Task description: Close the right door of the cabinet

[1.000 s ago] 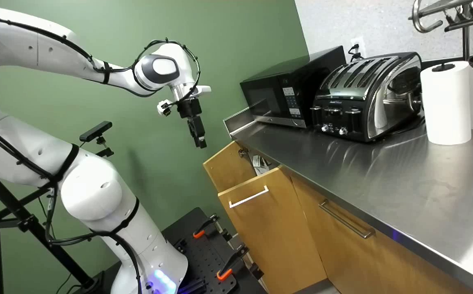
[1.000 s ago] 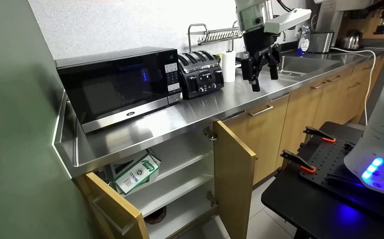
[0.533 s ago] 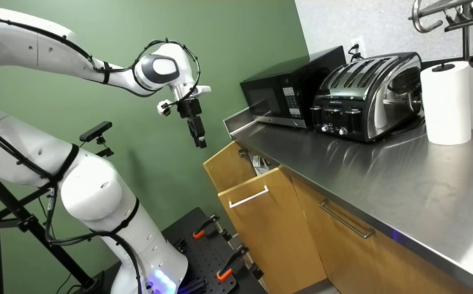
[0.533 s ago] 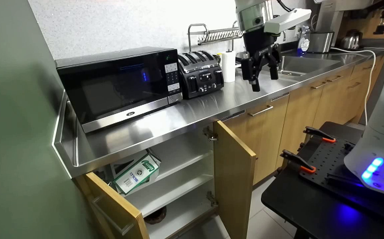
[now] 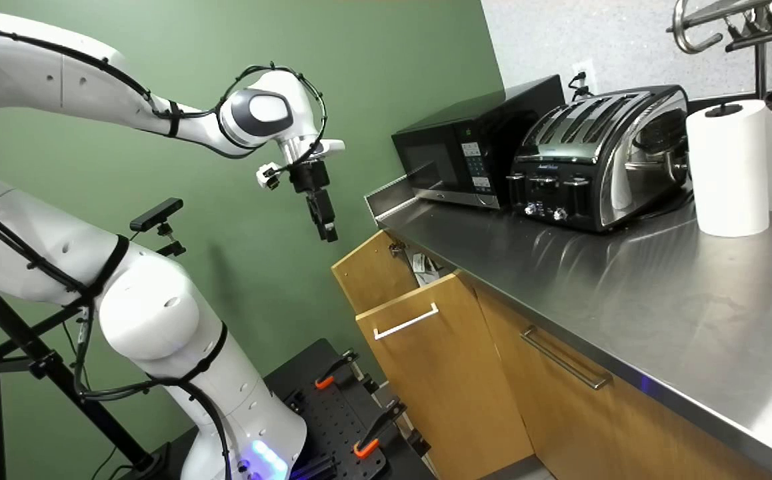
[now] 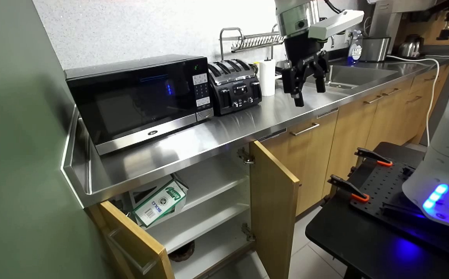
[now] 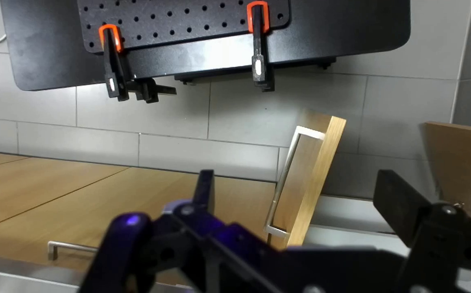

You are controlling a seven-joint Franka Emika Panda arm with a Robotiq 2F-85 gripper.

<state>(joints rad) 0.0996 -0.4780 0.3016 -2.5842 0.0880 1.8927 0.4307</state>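
Fingers (image 7: pixel 398 207) are spread wide; the right door (image 5: pixel 446 380) is best pushed by its outer face toward the bench edge (image 6: pixel 209 150).

My arm (image 5: pixel 149 313): white, rounded, dotted with small round recesses. Black cable (image 5: pixel 59 49), bound by black straps (image 5: pixel 111 265). Grey-and-white wrist cap (image 5: pixel 267 110). Silver collar (image 6: pixel 294 16). Base light (image 6: pixel 435 196), blue. My gripper (image 6: pixel 309 95): black, angular, jointed.
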